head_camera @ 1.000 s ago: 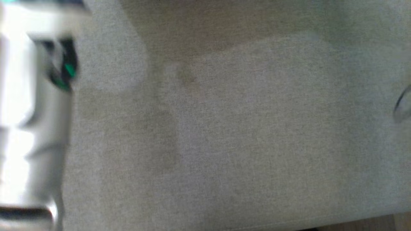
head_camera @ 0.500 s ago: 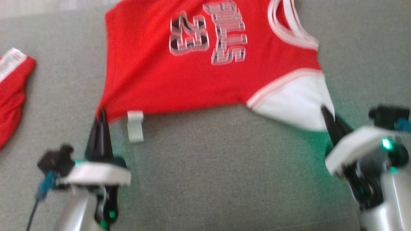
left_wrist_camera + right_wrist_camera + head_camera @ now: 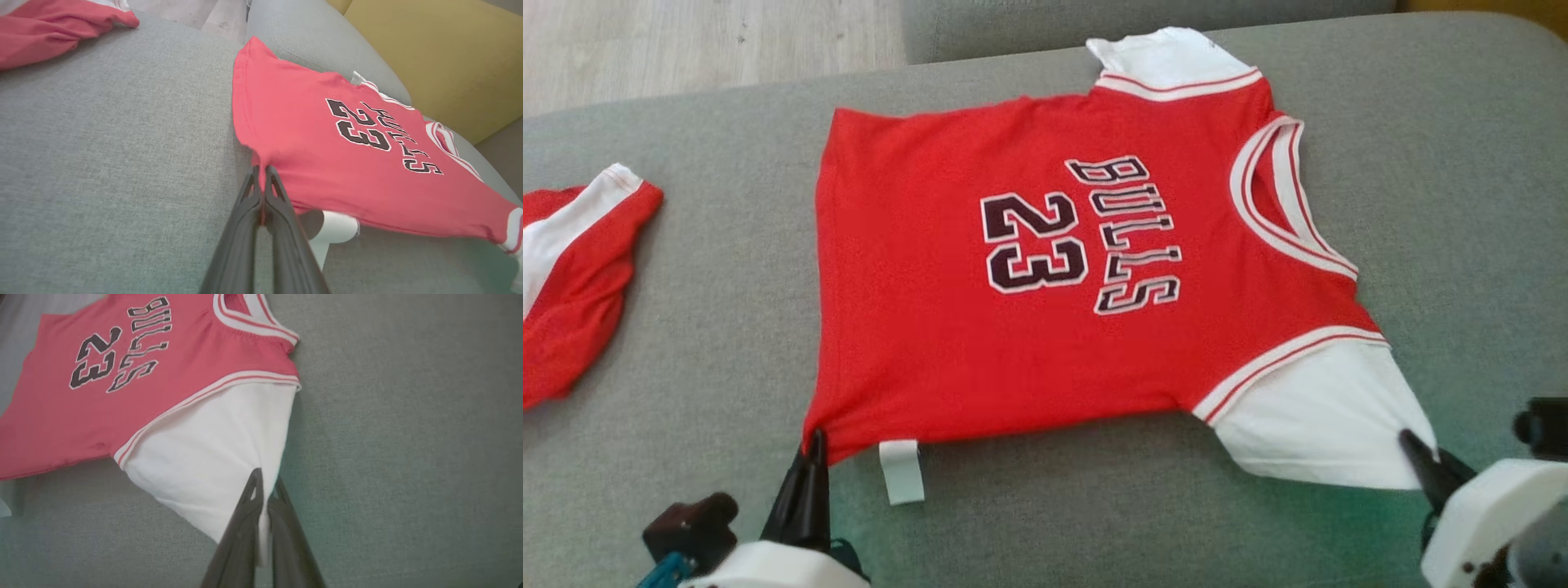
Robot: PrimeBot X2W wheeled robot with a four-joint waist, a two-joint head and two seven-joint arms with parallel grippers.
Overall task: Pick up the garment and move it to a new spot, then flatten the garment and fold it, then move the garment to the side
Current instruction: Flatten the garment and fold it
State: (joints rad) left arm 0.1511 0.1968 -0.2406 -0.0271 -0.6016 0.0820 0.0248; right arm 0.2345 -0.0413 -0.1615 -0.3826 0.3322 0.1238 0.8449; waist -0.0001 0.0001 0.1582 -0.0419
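The red jersey (image 3: pixel 931 327), with white sleeves and black "23 BULLS" lettering, lies spread flat, front up. One hem corner is pinched in the left gripper (image 3: pixel 261 170) jaws, and a white sleeve edge in the right gripper (image 3: pixel 266 479) jaws. Its white tag (image 3: pixel 901 472) hangs just beside the left jaws.
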